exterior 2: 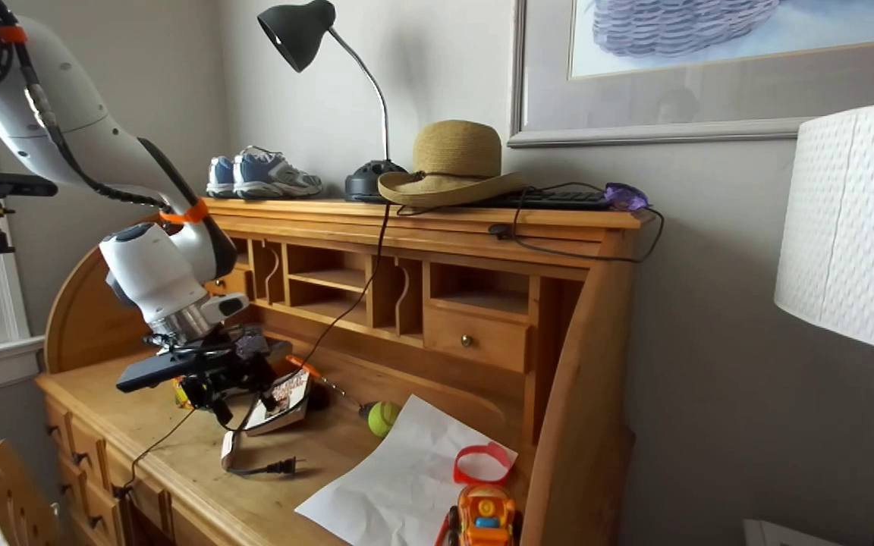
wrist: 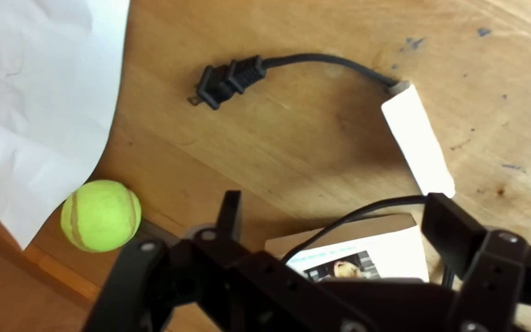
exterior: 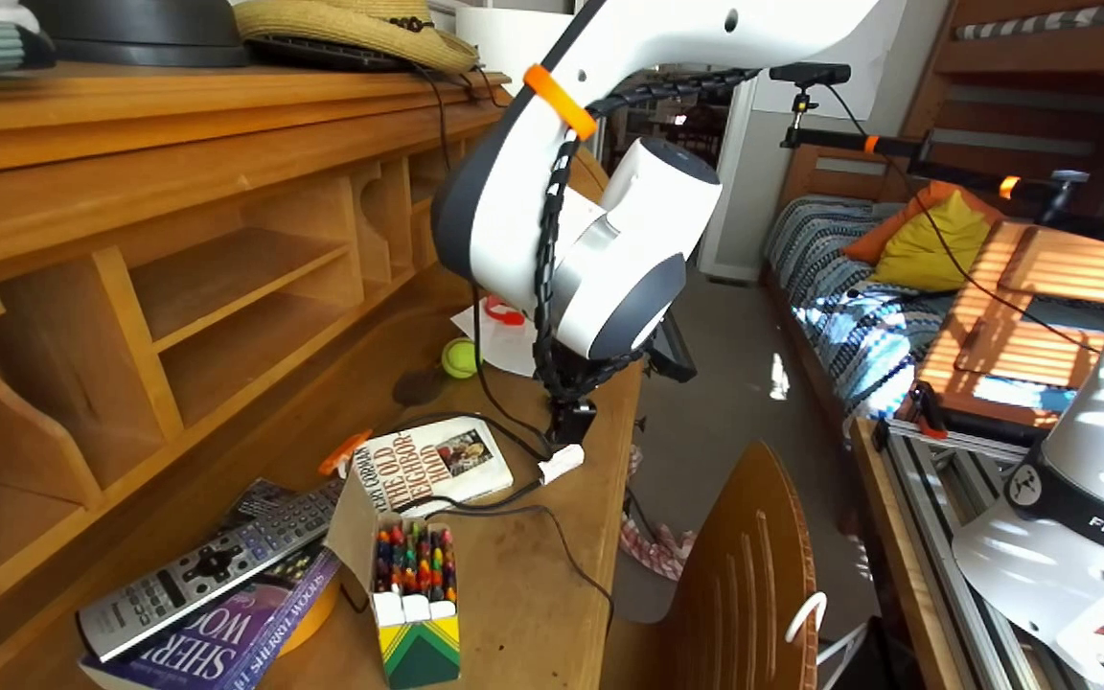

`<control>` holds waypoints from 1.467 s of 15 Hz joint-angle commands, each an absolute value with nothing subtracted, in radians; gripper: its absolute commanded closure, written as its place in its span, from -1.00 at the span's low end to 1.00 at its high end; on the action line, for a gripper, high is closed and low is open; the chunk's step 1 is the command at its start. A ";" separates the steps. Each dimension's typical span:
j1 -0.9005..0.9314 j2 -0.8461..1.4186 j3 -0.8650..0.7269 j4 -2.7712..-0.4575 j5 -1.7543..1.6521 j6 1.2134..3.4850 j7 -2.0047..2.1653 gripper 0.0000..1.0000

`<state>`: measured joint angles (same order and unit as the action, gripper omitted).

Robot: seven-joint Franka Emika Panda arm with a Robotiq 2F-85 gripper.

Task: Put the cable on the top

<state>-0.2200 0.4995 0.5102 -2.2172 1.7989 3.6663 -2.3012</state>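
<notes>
The cable is a black cord that hangs from the top [exterior 2: 551, 218], the hutch's upper ledge, down to the desk, as the cable [exterior 2: 377, 258] shows in an exterior view. Its plug [wrist: 235, 80] rests on the writing surface, and a white sleeve [wrist: 417, 138] is wrapped round it near that end. In the wrist view the gripper [wrist: 334, 199] stands wide open. The cable [wrist: 349, 216] crosses the gap between its fingers and passes behind the right one; how far below them it lies, I cannot tell. In both exterior views the gripper [exterior: 573, 422] is low over the desk, beside the white-covered book.
Beneath the cable lies the book [exterior: 437, 460]. A crayon box [exterior: 418, 613], remote [exterior: 207, 575], tennis ball [exterior 2: 384, 418], white paper [exterior 2: 399, 485] and toy car [exterior 2: 486, 516] share the desk. Shoes [exterior 2: 274, 176], a lamp [exterior 2: 369, 182] and a straw hat [exterior 2: 456, 159] occupy the ledge.
</notes>
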 commanded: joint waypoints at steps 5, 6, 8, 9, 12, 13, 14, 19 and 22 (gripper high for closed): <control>0.017 0.317 0.288 -2.324 1.359 3.541 -2.035 -1.00; -0.066 0.319 0.380 -2.326 1.309 3.566 -2.017 -1.00; -0.065 0.317 0.387 -2.325 1.219 3.569 -1.958 -1.00; -0.062 0.353 0.377 -2.292 1.259 3.551 -1.988 -1.00; -0.023 0.487 0.312 -2.195 1.433 3.572 -2.070 -1.00; -0.023 0.523 0.300 -2.169 1.476 3.562 -2.090 -1.00; -0.030 0.564 0.289 -2.133 1.517 3.539 -2.124 -1.00; -0.061 0.675 0.290 -2.008 1.646 3.499 -2.223 -1.00; -0.087 0.662 0.318 -1.977 1.696 3.504 -2.259 -1.00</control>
